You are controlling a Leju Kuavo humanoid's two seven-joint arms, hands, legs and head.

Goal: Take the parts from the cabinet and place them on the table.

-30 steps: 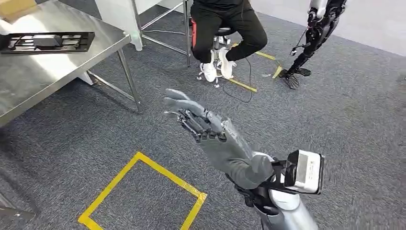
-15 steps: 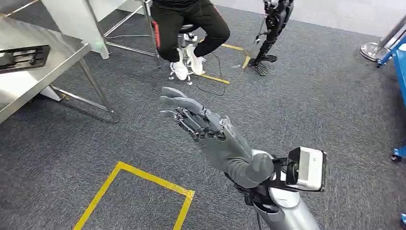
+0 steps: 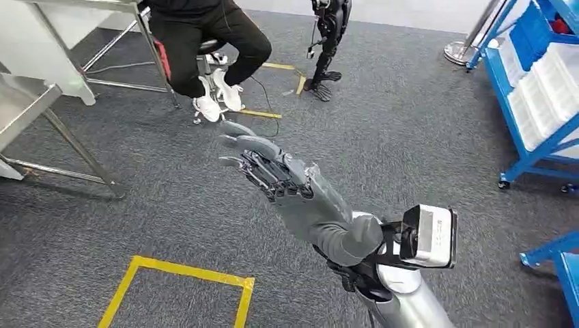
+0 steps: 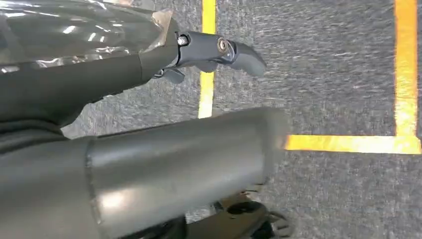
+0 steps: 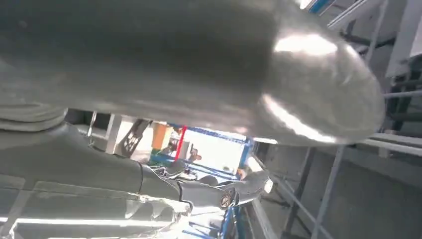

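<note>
My right hand [image 3: 270,171] is raised in front of me over the grey carpet, fingers stretched out and apart, nothing in it. The right wrist view has the same hand [image 5: 149,99], its dark fingers [image 5: 214,191] extended and bare. My left hand [image 4: 99,84] hangs over the floor with its thumb and one dark finger [image 4: 219,50] apart and nothing between them. A blue cabinet rack [image 3: 539,82] holding white bins stands at the far right. At the left edge is the corner of the steel table [image 3: 20,102]. No part is in either hand.
A person [image 3: 198,34] sits on a stool at the top left. Another robot's legs [image 3: 326,41] stand at the top centre. A yellow tape square [image 3: 184,273] marks the carpet in front of me. A second blue frame [image 3: 556,260] sits low on the right.
The camera has swung to the right: the table and its black tray slid out on the left, and the blue rack came in on the right. My right hand keeps its raised pose.
</note>
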